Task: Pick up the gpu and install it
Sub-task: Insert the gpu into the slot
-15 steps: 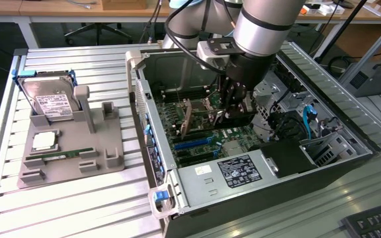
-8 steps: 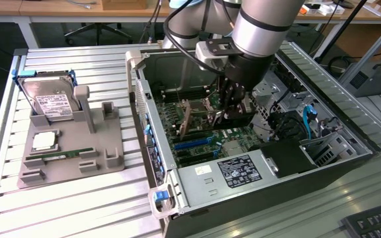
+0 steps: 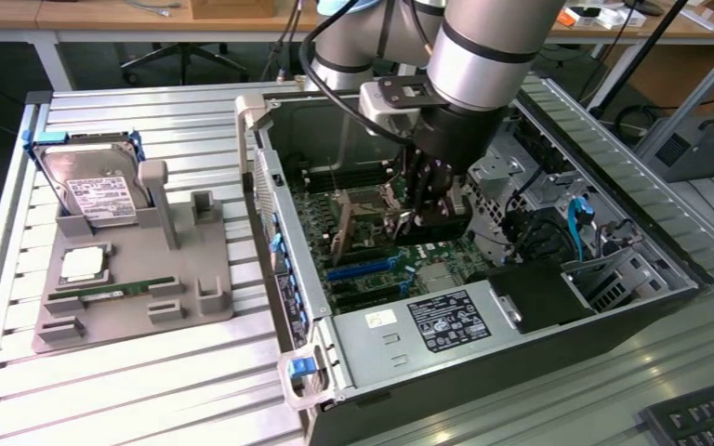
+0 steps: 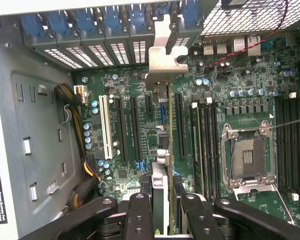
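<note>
The pincer [image 4: 162, 210] grips the gpu [image 4: 166, 125] edge-on between its half-closed fingers, inside the case [image 3: 332, 334]. The card hangs straight below it, just above a slot [image 4: 180, 125]. Best keep it upright, bracket [image 4: 162, 60] lined with the rear opening.

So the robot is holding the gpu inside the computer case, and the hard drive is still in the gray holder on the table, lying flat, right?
Almost. The hard drive isn't lying flat: the exterior view shows it propped upright in the gray holder. The rest is right: the gripper holds the gpu edge-on over the motherboard inside the computer case.
</note>
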`<state>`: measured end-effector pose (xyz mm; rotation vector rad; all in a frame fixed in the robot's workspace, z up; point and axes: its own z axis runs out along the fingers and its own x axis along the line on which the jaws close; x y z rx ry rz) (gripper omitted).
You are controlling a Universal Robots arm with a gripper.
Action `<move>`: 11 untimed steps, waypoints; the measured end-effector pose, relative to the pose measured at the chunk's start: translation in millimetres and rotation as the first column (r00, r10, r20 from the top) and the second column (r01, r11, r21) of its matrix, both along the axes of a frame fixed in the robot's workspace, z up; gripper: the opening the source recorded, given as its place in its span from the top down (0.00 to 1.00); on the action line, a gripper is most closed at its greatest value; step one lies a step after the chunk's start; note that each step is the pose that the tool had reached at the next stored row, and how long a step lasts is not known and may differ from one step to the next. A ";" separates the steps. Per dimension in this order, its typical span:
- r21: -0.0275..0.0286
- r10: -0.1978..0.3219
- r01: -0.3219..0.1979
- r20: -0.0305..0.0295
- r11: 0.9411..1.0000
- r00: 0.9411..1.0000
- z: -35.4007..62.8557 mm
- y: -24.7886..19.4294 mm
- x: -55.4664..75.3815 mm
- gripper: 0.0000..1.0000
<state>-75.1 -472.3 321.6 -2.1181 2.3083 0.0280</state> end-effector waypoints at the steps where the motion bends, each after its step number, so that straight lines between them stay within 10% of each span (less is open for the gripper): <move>1: 0.000 0.000 0.000 0.000 1.000 1.000 -0.1 0.0 -0.1 0.73; 11: 0.000 0.000 0.000 0.000 1.000 1.000 -2.2 3.2 -0.2 0.73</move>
